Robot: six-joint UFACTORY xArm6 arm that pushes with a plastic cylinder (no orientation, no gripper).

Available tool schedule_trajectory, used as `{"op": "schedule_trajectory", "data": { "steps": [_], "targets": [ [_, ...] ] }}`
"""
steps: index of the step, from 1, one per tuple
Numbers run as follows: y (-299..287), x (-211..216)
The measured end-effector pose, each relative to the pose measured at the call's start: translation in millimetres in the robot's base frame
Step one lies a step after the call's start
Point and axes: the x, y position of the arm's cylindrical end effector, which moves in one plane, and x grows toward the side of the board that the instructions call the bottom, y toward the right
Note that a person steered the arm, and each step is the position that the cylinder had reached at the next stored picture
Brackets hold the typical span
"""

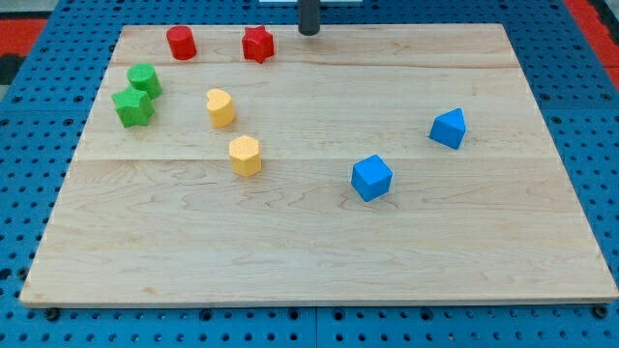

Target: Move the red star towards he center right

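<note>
My tip [309, 33] sits at the top edge of the frame, slightly left of centre. The dark rod stands upright, cut off by the frame above, its lower end meeting the surface.

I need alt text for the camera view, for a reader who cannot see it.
My tip sits at the wooden board's top edge, just right of the red star, not touching. A red cylinder lies further left; two green blocks, two yellow blocks and two blue blocks are spread below.

camera view: high front, angled down | whole board [319, 271] visible | moderately near
</note>
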Motion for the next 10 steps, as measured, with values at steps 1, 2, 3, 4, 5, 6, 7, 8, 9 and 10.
{"op": "schedule_trajectory", "data": {
  "steps": [1,2,3,4,5,6,7,8,9,10],
  "targets": [
    [-10.8,0.7],
    [-59.2,0.0],
    [-79.4,-1.2],
    [-87.0,-0.4],
    [-88.1,-1.8],
    [-83.5,3.3],
    [-34.5,17.3],
    [0.2,22.0],
    [3.4,3.1],
    [3.5,0.0]
  ]
}}
